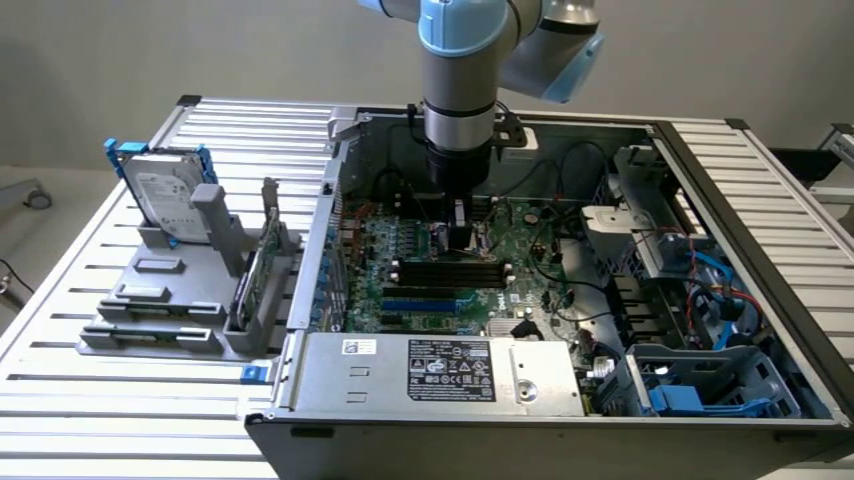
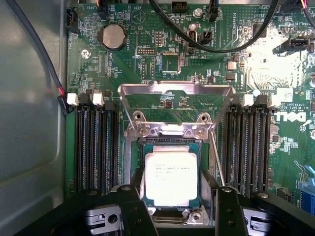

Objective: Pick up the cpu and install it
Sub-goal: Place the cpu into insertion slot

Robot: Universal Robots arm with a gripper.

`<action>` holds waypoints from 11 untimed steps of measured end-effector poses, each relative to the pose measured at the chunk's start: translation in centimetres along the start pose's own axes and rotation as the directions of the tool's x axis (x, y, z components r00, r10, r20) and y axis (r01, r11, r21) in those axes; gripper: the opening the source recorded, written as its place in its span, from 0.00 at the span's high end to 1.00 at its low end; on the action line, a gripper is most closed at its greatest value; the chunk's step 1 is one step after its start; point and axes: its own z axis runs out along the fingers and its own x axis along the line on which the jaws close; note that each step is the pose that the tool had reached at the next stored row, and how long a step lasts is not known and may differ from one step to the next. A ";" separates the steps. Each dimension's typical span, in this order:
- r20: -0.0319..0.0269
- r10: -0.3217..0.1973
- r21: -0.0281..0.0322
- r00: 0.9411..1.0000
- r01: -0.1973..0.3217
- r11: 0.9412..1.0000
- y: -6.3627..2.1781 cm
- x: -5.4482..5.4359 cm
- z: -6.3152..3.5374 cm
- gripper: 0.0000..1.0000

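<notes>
the flat, dull-silver square cpu (image 2: pixel 171 172) lies in the black-framed socket (image 2: pixel 170 142) of the green board (image 2: pixel 123 64); the tool (image 2: pixel 180 192) has its matte black fingers (image 2: pixel 132 209) closed on the cpu's sides.

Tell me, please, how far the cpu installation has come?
The cpu lies flat in the socket, but is not yet released. The hand is down at it, fingers gripping it on either side. The metal frame stands raised, so the socket is not yet closed.

Memory slots (image 2: pixel 96 147) flank the cpu (image 2: pixel 171 177) on two sides; the raised metal frame (image 2: pixel 174 89) stands just beyond; overhead lies free.
</notes>
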 end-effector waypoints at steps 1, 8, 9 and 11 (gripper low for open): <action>0.000 0.000 0.000 1.000 0.000 1.000 0.00 0.0 0.00 0.46; 0.000 0.000 0.000 1.000 0.000 1.000 0.00 0.0 0.00 0.46; 0.000 0.000 0.000 1.000 0.000 1.000 0.00 0.0 0.00 0.46; -0.002 0.000 0.000 1.000 0.000 1.000 -0.01 0.0 -0.01 0.46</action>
